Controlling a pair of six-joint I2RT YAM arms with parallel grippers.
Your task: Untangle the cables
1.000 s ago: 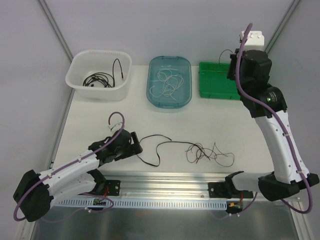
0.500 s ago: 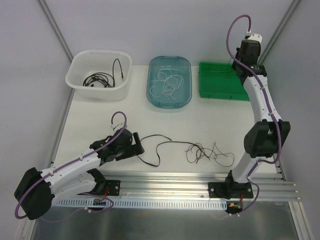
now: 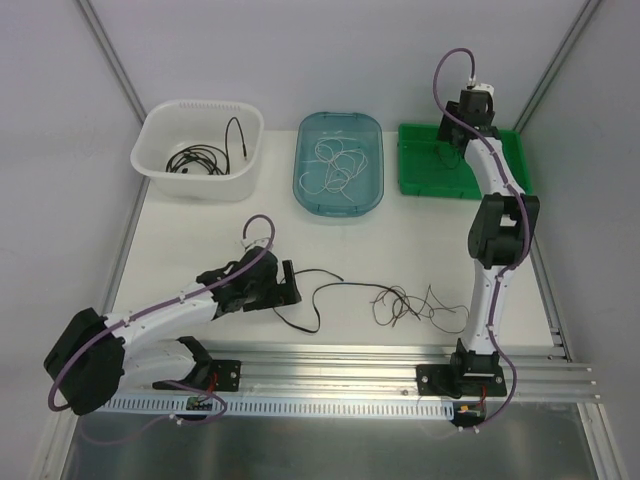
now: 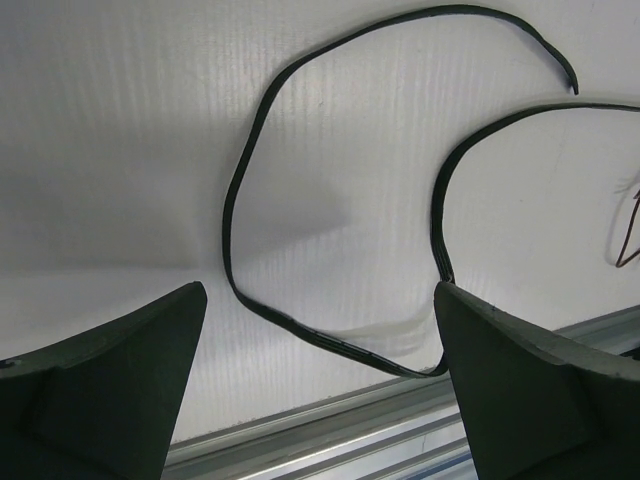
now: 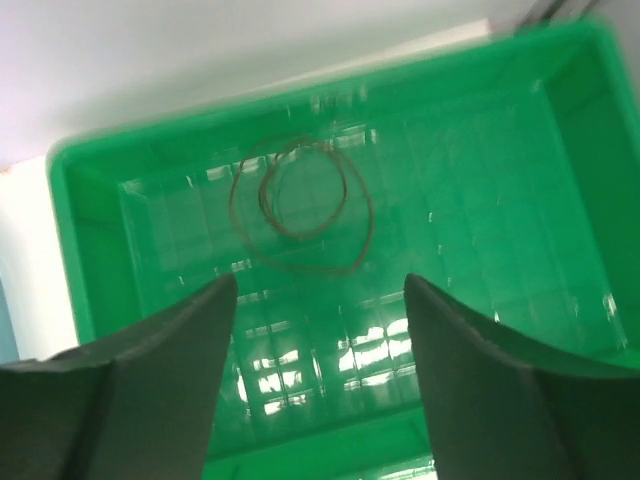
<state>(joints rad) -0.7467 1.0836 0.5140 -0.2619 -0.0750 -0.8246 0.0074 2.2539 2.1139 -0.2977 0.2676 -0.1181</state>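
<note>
Both spread wide: left gripper over a black cable running off-frame, right gripper over a blurry brown coil.

Along the back of the table stand a tub left, a tray middle and a crate right, each holding cables. Nearer, a loose cable lies left of a tangle.

No text, label, brand, number or sign is readable anywhere.
</note>
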